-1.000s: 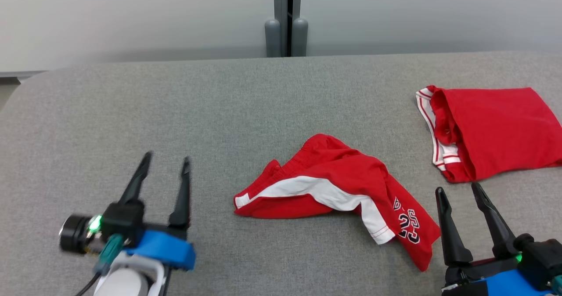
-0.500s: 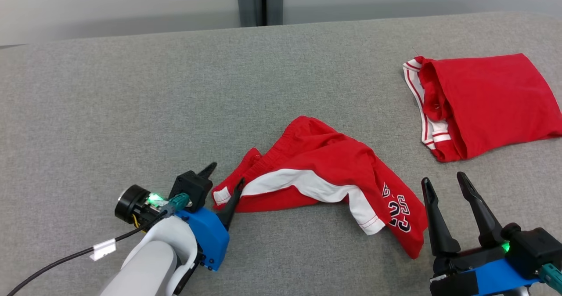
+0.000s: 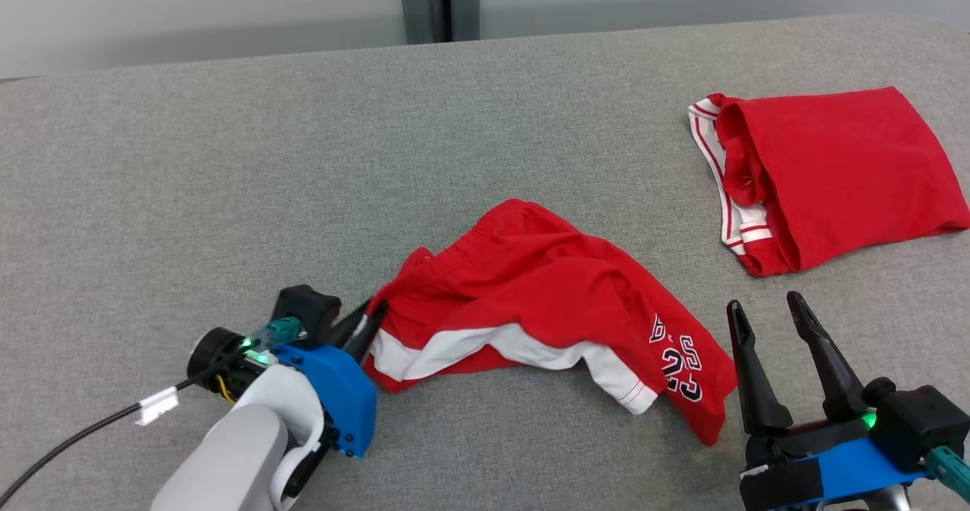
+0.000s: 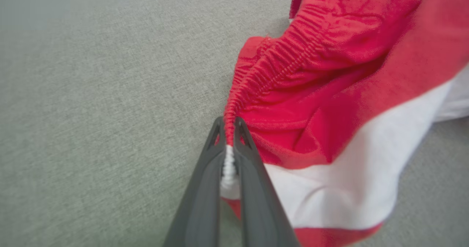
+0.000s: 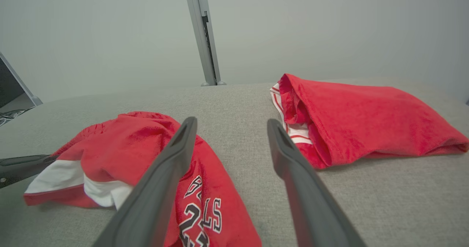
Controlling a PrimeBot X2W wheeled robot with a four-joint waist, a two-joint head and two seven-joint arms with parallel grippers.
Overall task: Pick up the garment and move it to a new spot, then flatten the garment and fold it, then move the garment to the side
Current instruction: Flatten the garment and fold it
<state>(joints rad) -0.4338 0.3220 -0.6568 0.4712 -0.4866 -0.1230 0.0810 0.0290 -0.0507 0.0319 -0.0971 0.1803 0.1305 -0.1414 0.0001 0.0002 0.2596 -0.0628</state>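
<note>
Surface (image 3: 227, 155) covering is grey woven fabric; it carries everything you see in the head view. Behind its far edge, note a pale wall (image 3: 189, 10) and a grey vertical post (image 3: 438, 3).

Locate the red shorts (image 3: 546, 283) near the middle of the surface, crumpled and not yet flattened. Well apart from them, toward the far right, you find a folded red garment (image 3: 841, 170) with red-and-white striped trim along its left edge, lying flat.

Check the left end effector (image 3: 371, 315). It lies low over the surface at the lower left, pointing right, clenched on the left end of the shorts. Use the left wrist view to confirm the grasp: the two dark fingers (image 4: 199, 203) pinch the gathered elastic waistband (image 4: 271, 71) at the point where red cloth meets white.

Check the right end effector (image 3: 764, 303). It sits at the lower right, released, with bare surface showing between its spread tips. It stands just beside the right end of the shorts; it does not touch the cloth.

Smaller details: a white stripe (image 3: 485, 344) runs along the near edge of the shorts; a number print (image 3: 678, 363) reading 23 marks their right end; a black cable (image 3: 76, 439) with a white tag (image 3: 155, 406) trails from the left wrist.
</note>
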